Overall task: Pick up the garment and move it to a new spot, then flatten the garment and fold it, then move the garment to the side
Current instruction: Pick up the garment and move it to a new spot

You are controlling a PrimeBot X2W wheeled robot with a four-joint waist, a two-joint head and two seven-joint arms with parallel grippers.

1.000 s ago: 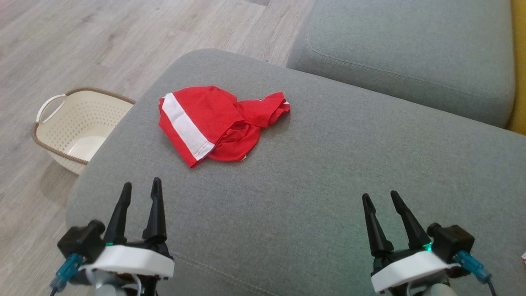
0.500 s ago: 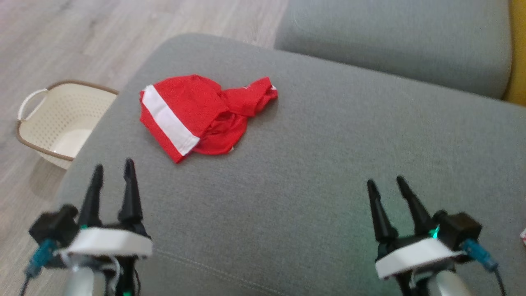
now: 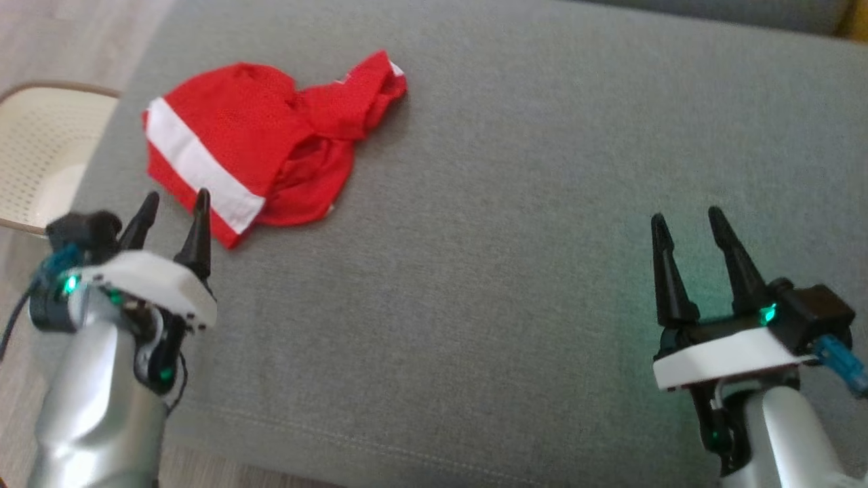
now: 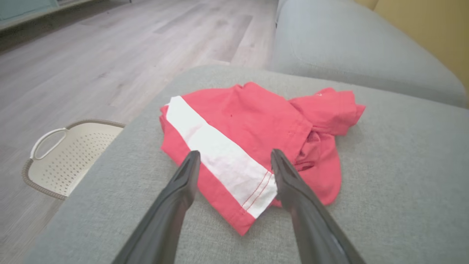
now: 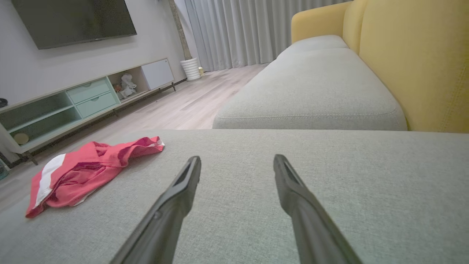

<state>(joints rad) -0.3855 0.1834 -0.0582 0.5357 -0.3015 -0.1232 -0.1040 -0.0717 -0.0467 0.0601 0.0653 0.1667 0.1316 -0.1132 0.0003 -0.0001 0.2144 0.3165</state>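
1. Head view.
   - The red garment [image 3: 258,142] lies crumpled on the grey seat cushion [image 3: 508,203], towards its far left part. A white band [image 3: 196,169] runs across the near-left edge of the garment.
   - The left gripper [image 3: 176,196] has its two dark fingers spread apart with nothing between them. The tips are at the near-left edge of the garment, beside the white band. Whether they touch the cloth cannot be told from here.
   - The right gripper [image 3: 686,215] also has its fingers spread and is empty. It is over bare cushion, well apart from the garment.
   - A cream perforated basket [image 3: 41,142] is on the floor just off the cushion's left edge.

2. Left wrist view.
   - The left gripper [image 4: 235,153] fingers stand wide, and the gap frames the near end of the white band [image 4: 220,154].
   - Nothing is pinched, and the garment [image 4: 256,121] lies slack on the cushion ahead of and under the tips.
   - The basket [image 4: 73,154] is at lower left on the wood floor [image 4: 110,55], and a second cushion [image 4: 348,47] is beyond.

3. Right wrist view.
   - The right gripper [image 5: 237,158] fingers are parted wide and hold nothing, with plain grey cushion beneath them.
   - The garment [image 5: 84,168] is far off to the left of this view, near the cushion's edge.
   - A yellow backrest [image 5: 421,55] rises on the right.
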